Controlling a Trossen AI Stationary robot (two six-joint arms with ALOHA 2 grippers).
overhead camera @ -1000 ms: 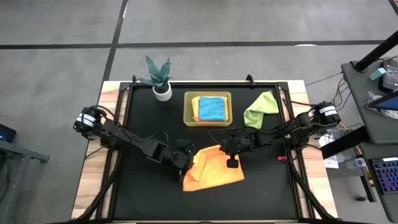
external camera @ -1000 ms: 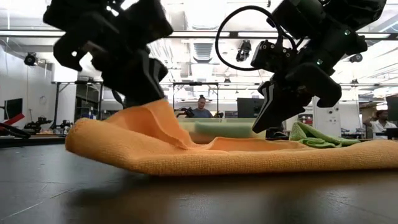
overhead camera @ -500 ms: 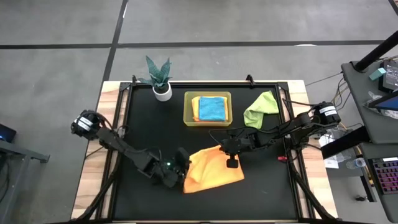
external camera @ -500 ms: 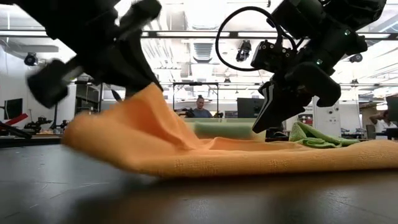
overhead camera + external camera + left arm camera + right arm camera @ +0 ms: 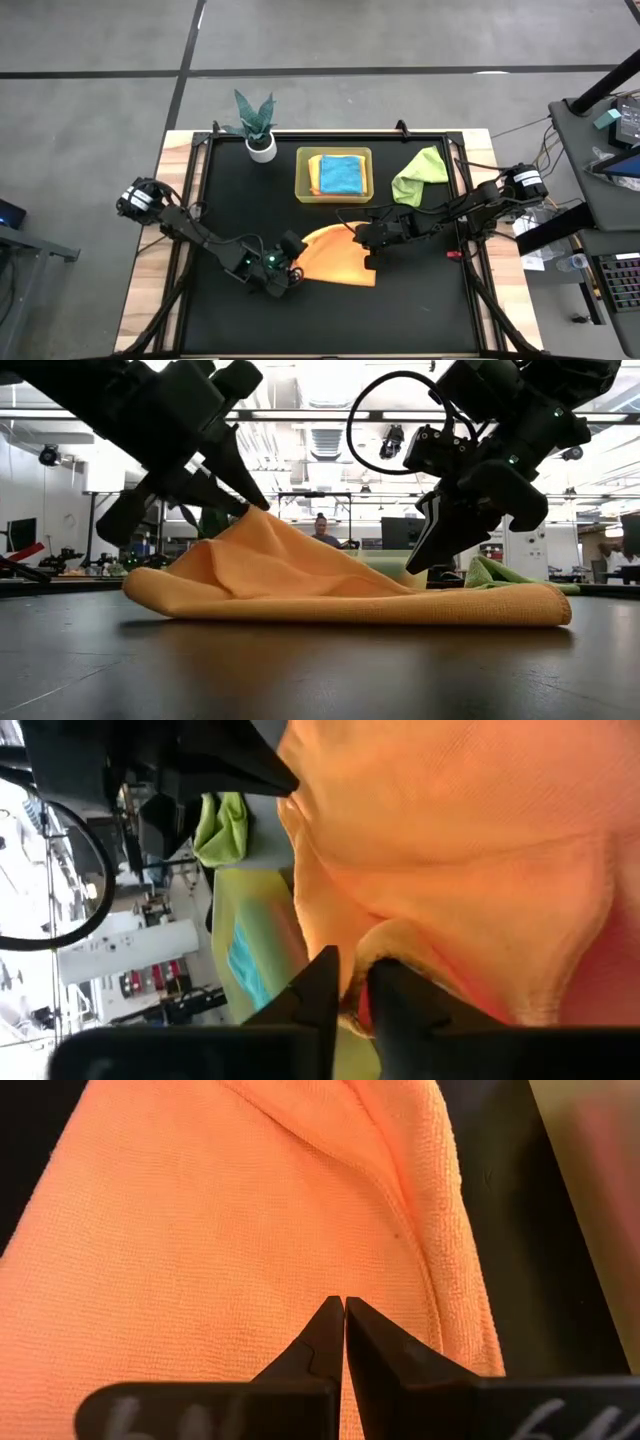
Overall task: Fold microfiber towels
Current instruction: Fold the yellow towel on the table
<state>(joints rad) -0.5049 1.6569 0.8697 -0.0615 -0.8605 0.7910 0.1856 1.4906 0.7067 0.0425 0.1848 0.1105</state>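
- The orange towel (image 5: 335,262) lay folded over on the black table (image 5: 220,210), near its middle.
- The left fingers (image 5: 288,270) pinched one edge of it, only a little apart, lifting that edge.
- The right fingers (image 5: 370,247) were closed tight, holding nothing, just above the towel's other side.
- A green towel (image 5: 420,173) lay beside the bin (image 5: 302,178).
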